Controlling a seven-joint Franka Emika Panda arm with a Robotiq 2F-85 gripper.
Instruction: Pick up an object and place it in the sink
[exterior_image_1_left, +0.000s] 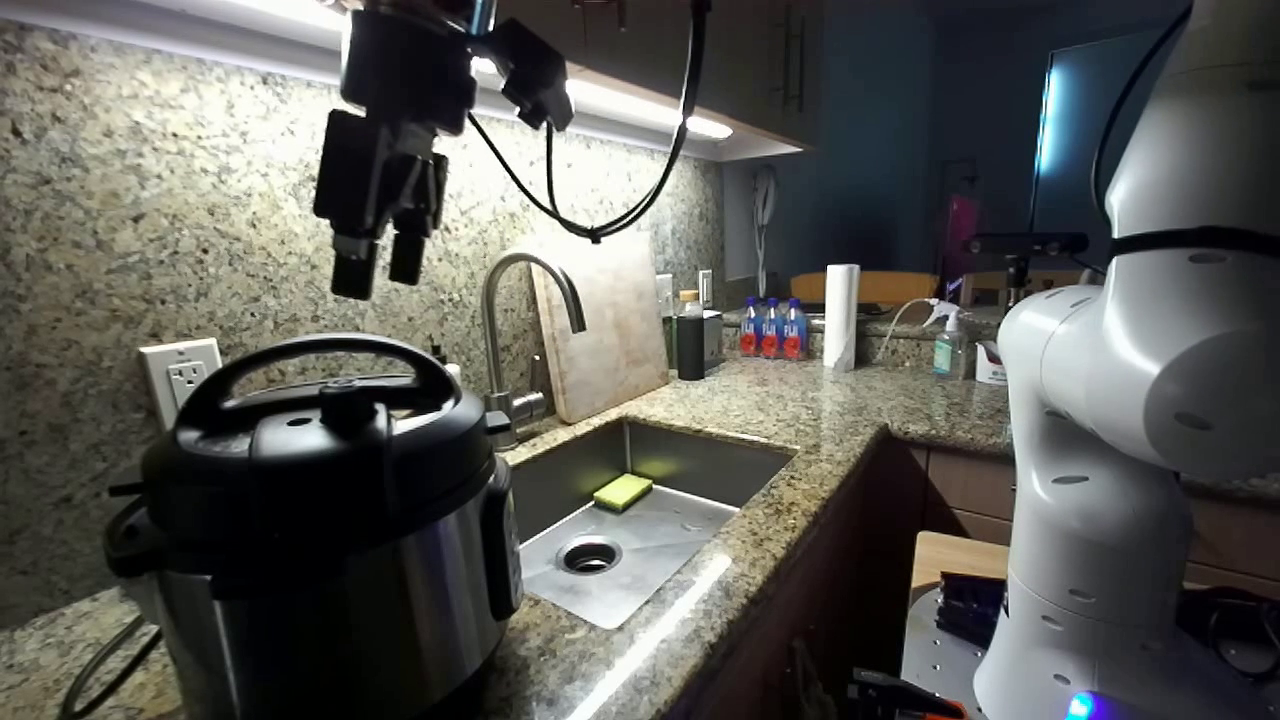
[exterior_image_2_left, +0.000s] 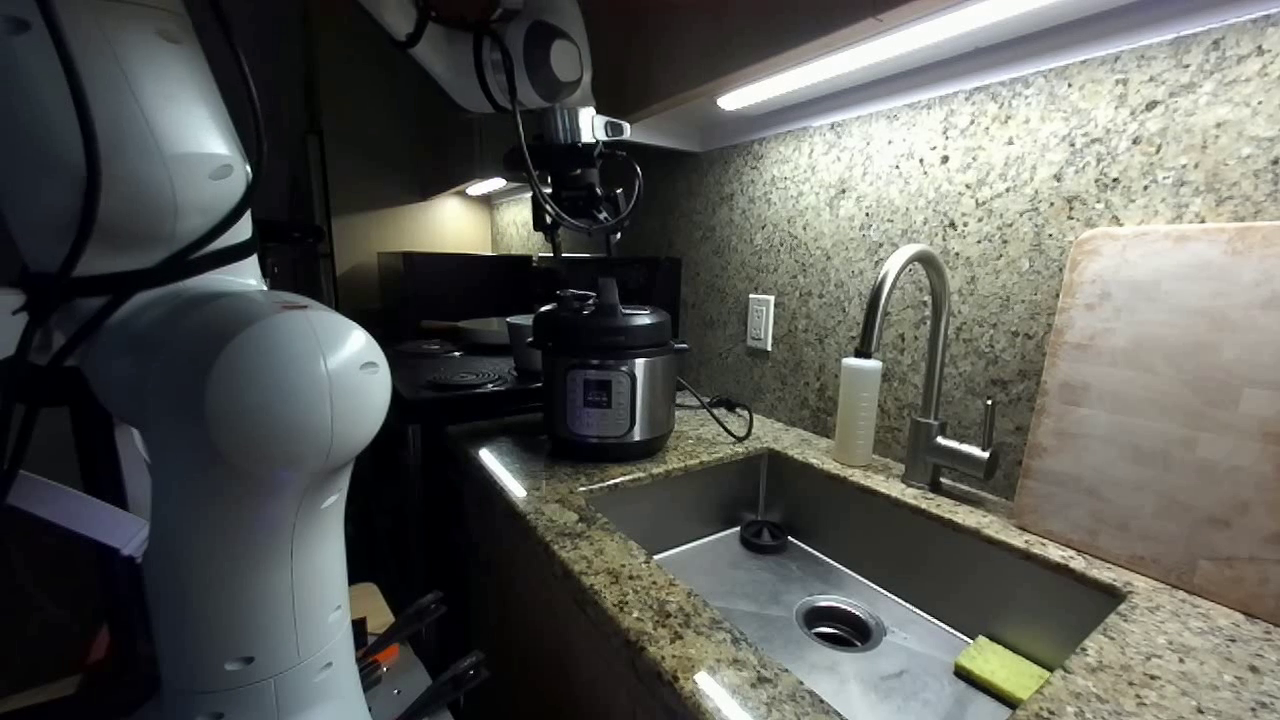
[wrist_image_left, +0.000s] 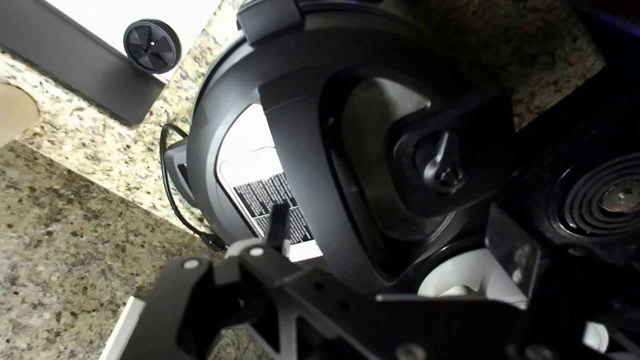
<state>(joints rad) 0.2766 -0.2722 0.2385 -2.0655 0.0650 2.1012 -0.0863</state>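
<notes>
The object, a round black domed lid (exterior_image_1_left: 310, 480) with an arched handle (exterior_image_1_left: 340, 345), sits on the steel-and-black cooker pot (exterior_image_2_left: 655, 395) on the counter. Above it hangs my gripper (exterior_image_1_left: 380, 266), fingers pointing down and apart, touching nothing in an exterior view. From the wrist view, the lid's handle (wrist_image_left: 310, 165) runs beneath the gap of the open gripper (wrist_image_left: 396, 235), with one finger (wrist_image_left: 278, 220) over the lid's label side. Beside the cooker is the sink (exterior_image_2_left: 700, 555), a steel basin with a round drain (exterior_image_1_left: 588, 556). Part of the lid's edge is hidden by the gripper.
A curved faucet (exterior_image_2_left: 940, 330), a pale bottle (exterior_image_2_left: 858, 410) and a leaning cutting board (exterior_image_1_left: 600, 330) stand behind the sink. Inside it lie a yellow sponge (exterior_image_1_left: 622, 492) and a black stopper (exterior_image_2_left: 763, 535). A stove coil (wrist_image_left: 622, 197) and the cooker's cord (exterior_image_2_left: 735, 425) are near the cooker.
</notes>
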